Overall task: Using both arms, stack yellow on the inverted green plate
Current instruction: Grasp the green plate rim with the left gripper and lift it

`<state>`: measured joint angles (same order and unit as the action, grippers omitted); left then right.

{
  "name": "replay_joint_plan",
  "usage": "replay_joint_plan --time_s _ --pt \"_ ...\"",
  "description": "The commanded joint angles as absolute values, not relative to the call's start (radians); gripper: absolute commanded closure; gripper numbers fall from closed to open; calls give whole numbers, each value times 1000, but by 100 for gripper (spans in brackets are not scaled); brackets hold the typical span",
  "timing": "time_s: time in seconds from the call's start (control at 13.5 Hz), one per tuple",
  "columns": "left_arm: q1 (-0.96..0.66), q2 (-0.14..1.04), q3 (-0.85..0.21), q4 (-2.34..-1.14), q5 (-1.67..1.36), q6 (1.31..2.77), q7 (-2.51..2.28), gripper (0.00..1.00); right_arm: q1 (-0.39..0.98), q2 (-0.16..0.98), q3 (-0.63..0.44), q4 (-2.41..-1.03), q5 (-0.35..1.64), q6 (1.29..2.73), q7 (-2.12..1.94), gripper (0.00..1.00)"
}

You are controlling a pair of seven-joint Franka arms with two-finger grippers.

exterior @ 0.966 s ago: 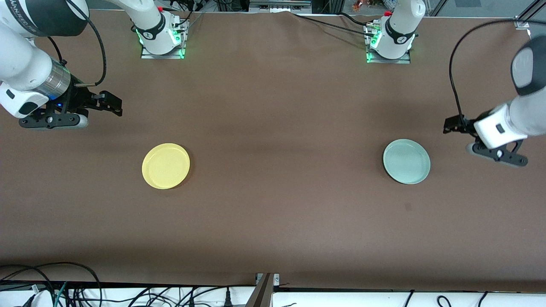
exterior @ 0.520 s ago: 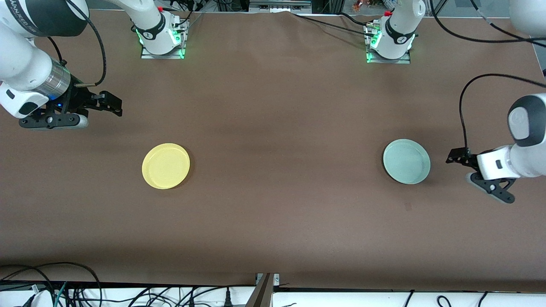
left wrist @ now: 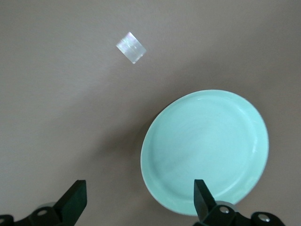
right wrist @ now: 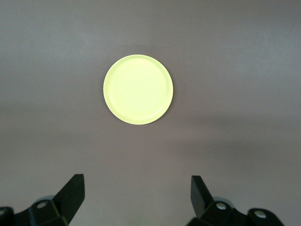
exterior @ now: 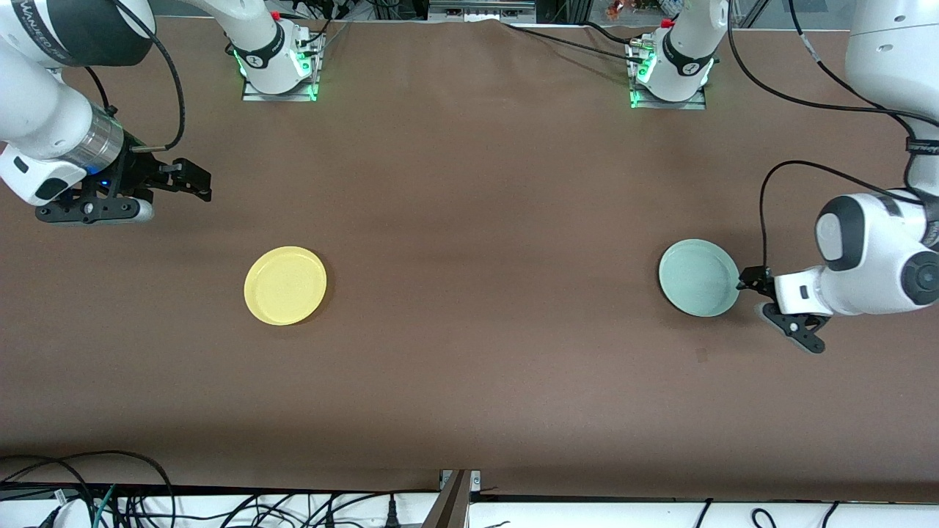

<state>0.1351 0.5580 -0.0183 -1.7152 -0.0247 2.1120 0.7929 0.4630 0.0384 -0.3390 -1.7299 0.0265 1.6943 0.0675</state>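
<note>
The yellow plate (exterior: 285, 285) lies rim up on the brown table toward the right arm's end; it also shows in the right wrist view (right wrist: 138, 89). The green plate (exterior: 698, 278) lies rim up toward the left arm's end and fills much of the left wrist view (left wrist: 207, 150). My left gripper (exterior: 748, 280) is open and low at the green plate's edge, at the side toward the left arm's end; in its wrist view (left wrist: 138, 200) one finger (left wrist: 202, 197) overlaps the rim. My right gripper (exterior: 194, 183) is open, empty and waits, farther from the front camera than the yellow plate (right wrist: 136, 193).
A small shiny patch of tape (left wrist: 131, 47) lies on the table near the green plate. The two arm bases (exterior: 279, 62) (exterior: 671, 70) stand along the table's edge farthest from the front camera. Cables (exterior: 110, 499) hang below the near edge.
My left arm has swung in and down, bringing its open gripper to the green plate's edge. The right arm and both plates have not moved.
</note>
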Motion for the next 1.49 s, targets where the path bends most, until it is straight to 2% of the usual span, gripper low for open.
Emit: replay_joint_plan --time_s 0.0,0.3,0.37,0.45,0.52,0.59,0.97,1.19,1.41 --pt "146 593 -25 -1784 -40 2221 886 0 465 34 -339 -1741 9 1703 66 0" --pt "169 655 -26 -1787 -40 2304 943 0 462 40 -342 -1740 9 1709 66 0" --pt "167 650 -26 -1787 -41 2299 960 34 462 41 -342 -1740 9 1716 66 0" --pt "167 653 -26 -1787 -41 2298 962 55 462 49 -342 -1740 9 1720 66 0" --pt "169 655 -26 -1787 -41 2298 962 83 462 49 -342 -1740 9 1720 66 0" --pt "169 655 -26 -1789 -41 2295 962 100 462 52 -342 -1740 9 1720 66 0" --pt "158 624 -28 -1801 -43 2287 962 100 462 52 -342 -1741 9 1713 66 0" --pt "149 504 -78 -1789 -38 2166 950 100 462 52 -342 -1741 9 1710 63 0" --pt "66 425 -100 -1738 49 2120 928 100 462 52 -342 -1741 9 1710 63 0"
